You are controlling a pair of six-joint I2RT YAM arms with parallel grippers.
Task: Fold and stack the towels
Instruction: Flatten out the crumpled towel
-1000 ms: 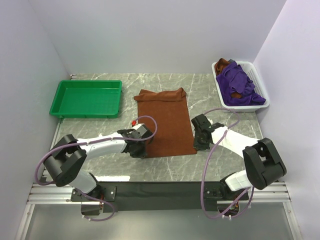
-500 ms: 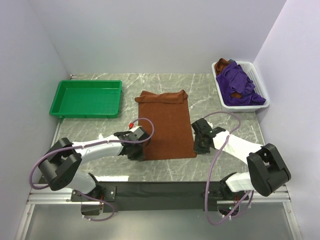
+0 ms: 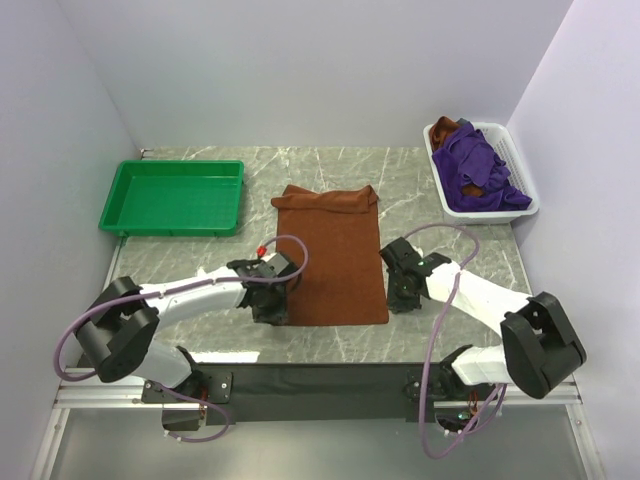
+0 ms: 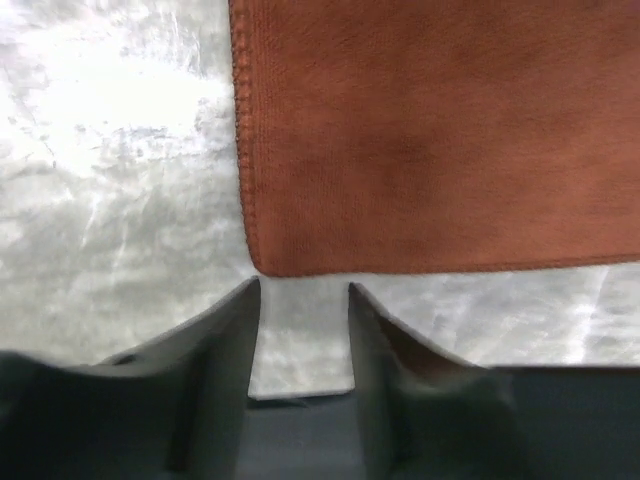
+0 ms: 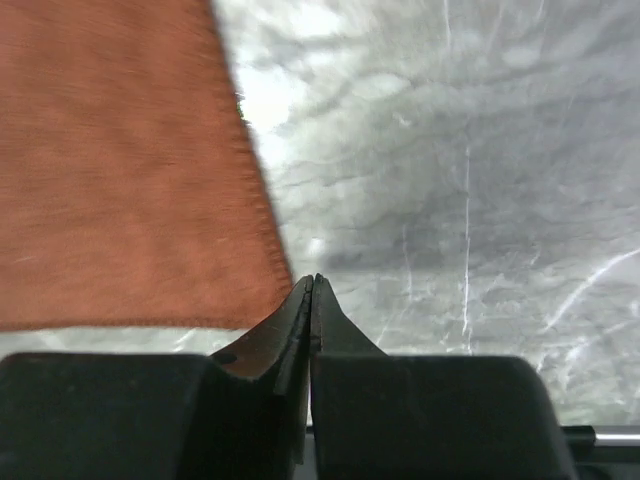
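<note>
Count: one green tray (image 3: 172,197), one white basket (image 3: 517,160), one rust-brown towel (image 3: 332,255) spread flat, two grippers.

- Spread towel: on the marble table (image 3: 420,190), just right of the tray, long side running away from the arms. Its far edge is bunched into a ridge.
- Basket: well to the right of the tray, at the table's far corner. It holds a heap of purple towels (image 3: 475,165) with rust-brown cloth showing at two spots. The number in the heap cannot be made out.
- Left gripper (image 4: 303,288): released, a gap between its fingers and nothing in it, tips just short of the towel's tray-side near corner.
- Right gripper (image 5: 312,282): clenched, fingers pressed together at the near corner farther from the tray. Whether cloth is pinched cannot be told.
</note>
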